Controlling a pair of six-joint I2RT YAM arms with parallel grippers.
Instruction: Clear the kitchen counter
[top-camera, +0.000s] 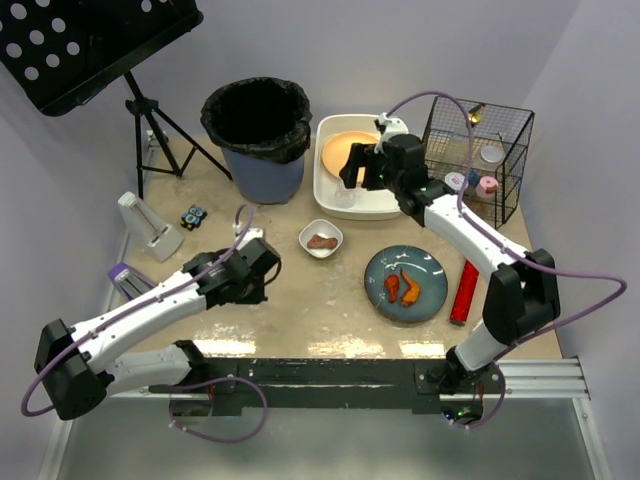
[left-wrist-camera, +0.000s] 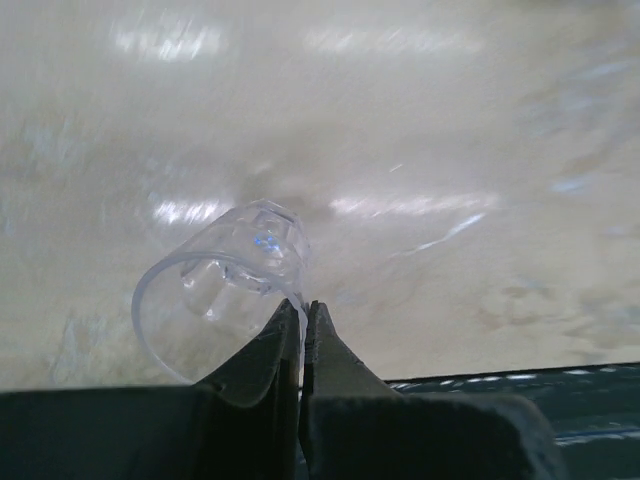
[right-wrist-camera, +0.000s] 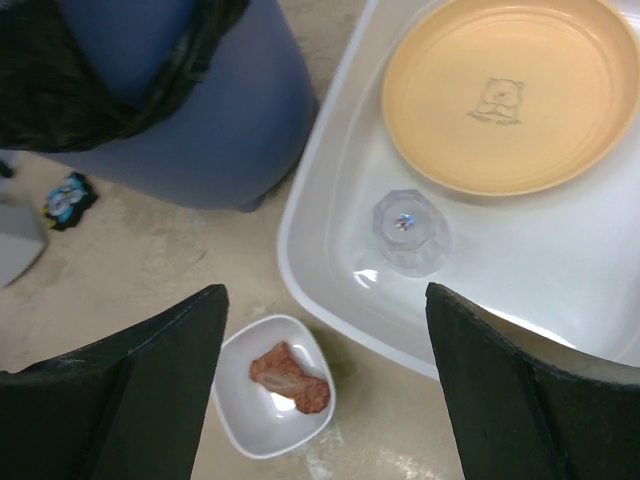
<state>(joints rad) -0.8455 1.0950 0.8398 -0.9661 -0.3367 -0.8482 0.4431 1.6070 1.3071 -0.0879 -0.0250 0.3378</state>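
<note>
My left gripper (top-camera: 256, 272) hangs low over the beige mottled kitchen counter (top-camera: 310, 315). In the left wrist view it (left-wrist-camera: 303, 306) is shut on the rim of a clear plastic cup (left-wrist-camera: 215, 290) that lies tilted just above the counter (left-wrist-camera: 450, 150). My right gripper (top-camera: 356, 168) is open and empty above the near left part of the white tub (top-camera: 333, 200). In the right wrist view the tub (right-wrist-camera: 330, 260) holds an orange plate (right-wrist-camera: 505, 95) and an upturned clear cup (right-wrist-camera: 411, 232).
A small white bowl with a meat piece (top-camera: 321, 239) shows between the open fingers in the right wrist view (right-wrist-camera: 272, 388). A blue plate with orange food (top-camera: 405, 283), a red tube (top-camera: 466, 292), a bin with a black bag (top-camera: 258, 135), a black wire basket (top-camera: 478, 160) and a white object (top-camera: 150, 226) stand around.
</note>
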